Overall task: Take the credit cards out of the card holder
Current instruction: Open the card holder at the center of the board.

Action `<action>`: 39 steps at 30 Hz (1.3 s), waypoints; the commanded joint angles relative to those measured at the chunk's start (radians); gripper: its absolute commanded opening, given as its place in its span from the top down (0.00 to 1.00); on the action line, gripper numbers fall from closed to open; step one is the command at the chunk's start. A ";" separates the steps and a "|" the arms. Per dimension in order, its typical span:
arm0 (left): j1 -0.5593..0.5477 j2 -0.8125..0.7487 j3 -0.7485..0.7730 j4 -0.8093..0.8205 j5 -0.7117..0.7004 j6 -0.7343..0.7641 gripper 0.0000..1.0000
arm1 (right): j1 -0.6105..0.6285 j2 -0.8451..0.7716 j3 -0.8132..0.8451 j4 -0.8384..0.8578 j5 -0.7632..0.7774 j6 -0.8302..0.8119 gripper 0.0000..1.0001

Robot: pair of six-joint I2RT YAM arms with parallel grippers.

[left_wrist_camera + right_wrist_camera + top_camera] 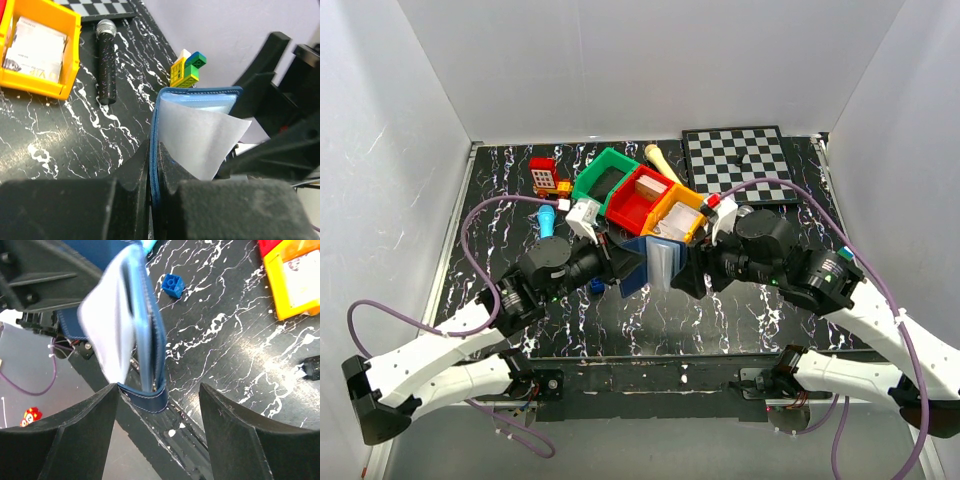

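Note:
The navy card holder (655, 262) hangs above the table between both arms, spread partly apart. My left gripper (154, 170) is shut on one navy edge of the card holder (197, 93). A pale sheet (200, 140) stands out of it; whether this is a card or an inner panel I cannot tell. My right gripper (159, 395) is open, its fingers on either side of the free outer edge of the card holder's other cover, with a wide gap on the right. A white card printed VIP (35, 50) lies in the orange bin (42, 85).
Green (603, 172), red (638, 195) and orange (678, 215) bins stand just behind the grippers. A chessboard (740, 160) lies at back right. A black microphone (106, 60), stacked toy bricks (187, 70) and a small blue cube (173, 284) lie on the marbled table.

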 commanded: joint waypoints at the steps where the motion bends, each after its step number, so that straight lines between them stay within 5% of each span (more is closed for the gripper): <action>1: 0.001 -0.063 0.055 0.038 0.052 0.087 1.00 | -0.041 -0.009 0.047 0.063 0.031 0.012 0.26; 8: 0.001 -0.111 0.064 0.027 0.114 0.147 1.00 | -0.086 -0.002 0.073 0.091 -0.038 0.032 0.30; 14: 0.001 -0.131 0.061 0.028 0.148 0.164 1.00 | -0.107 0.008 0.090 0.097 -0.059 0.034 0.43; 23: 0.001 -0.163 0.070 0.005 0.160 0.207 1.00 | -0.164 -0.009 0.151 0.025 0.004 0.009 0.39; 39: 0.001 -0.146 0.105 -0.002 0.211 0.242 1.00 | -0.178 0.025 0.179 0.047 -0.252 -0.017 0.36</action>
